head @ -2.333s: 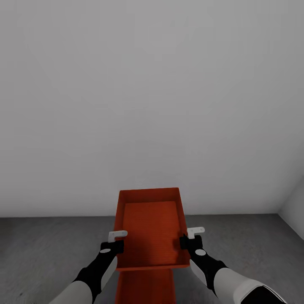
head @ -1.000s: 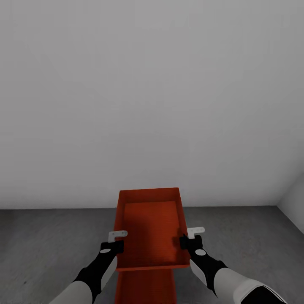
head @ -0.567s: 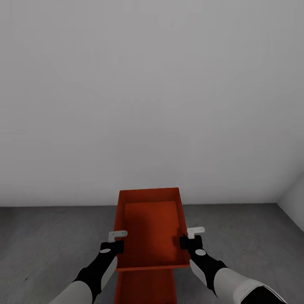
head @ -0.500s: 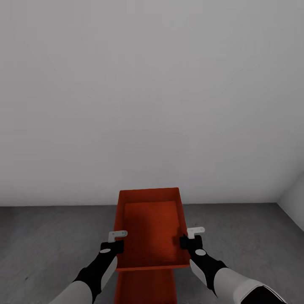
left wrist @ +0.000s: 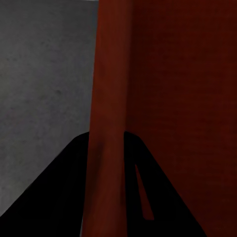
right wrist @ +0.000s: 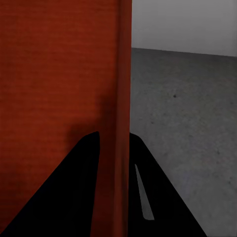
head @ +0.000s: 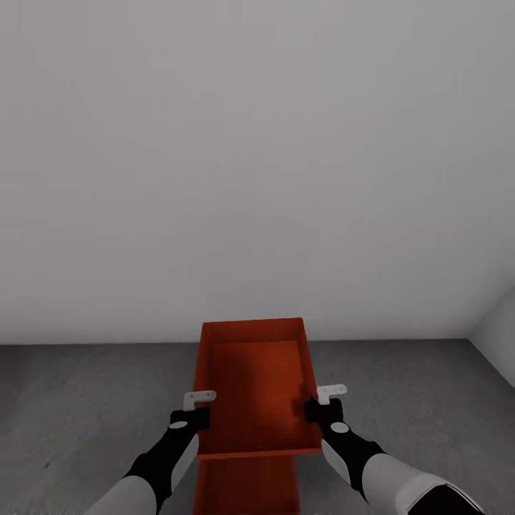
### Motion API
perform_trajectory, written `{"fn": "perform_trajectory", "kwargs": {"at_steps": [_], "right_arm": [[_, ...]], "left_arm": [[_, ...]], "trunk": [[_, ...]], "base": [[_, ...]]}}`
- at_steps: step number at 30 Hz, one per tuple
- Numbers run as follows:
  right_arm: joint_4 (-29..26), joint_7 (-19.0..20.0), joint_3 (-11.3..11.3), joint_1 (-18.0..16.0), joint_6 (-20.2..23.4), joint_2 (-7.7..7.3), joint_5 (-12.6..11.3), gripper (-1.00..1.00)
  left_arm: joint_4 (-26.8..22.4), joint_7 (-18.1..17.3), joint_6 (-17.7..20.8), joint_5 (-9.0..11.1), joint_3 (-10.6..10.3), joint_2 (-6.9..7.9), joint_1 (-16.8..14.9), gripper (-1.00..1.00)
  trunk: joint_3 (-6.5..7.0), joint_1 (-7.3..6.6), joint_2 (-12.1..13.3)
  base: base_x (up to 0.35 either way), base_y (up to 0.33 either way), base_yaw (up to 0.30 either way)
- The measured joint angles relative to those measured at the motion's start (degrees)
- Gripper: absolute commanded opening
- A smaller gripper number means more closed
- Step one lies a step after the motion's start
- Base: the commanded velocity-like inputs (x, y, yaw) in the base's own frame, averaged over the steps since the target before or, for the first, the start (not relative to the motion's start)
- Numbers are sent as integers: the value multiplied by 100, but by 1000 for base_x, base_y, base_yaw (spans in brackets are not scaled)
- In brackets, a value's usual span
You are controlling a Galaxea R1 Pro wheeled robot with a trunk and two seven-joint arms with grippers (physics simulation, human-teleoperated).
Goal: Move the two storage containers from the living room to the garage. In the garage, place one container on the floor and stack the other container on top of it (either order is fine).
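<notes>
Since the earlier frames the wall's foot has slid slightly up the head view, a small camera shift; arms and bins keep their places. The upper storage container (head: 257, 390) hangs between the pincers: the left pincer (head: 199, 398) is clenched on its left wall (left wrist: 106, 148), the right pincer (head: 330, 393) on its right wall (right wrist: 120, 123). Its long axis runs straight away from the robot toward the white wall (head: 257, 157). The second storage container (head: 247, 486) sits directly below. Bare grey floor (head: 86, 400) lies open on both sides.
</notes>
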Motion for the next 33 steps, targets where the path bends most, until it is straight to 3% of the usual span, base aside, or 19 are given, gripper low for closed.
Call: {"fn": "perform_trajectory", "kwargs": {"at_steps": [33], "right_arm": [[-2, -4, -1, 0, -32, -1, 1, -100]], "left_arm": [[-11, 2, -23, 0, -11, 1, 0, -100]], "trunk": [[-263, 0, 0]], "base": [[0, 0, 0]]}}
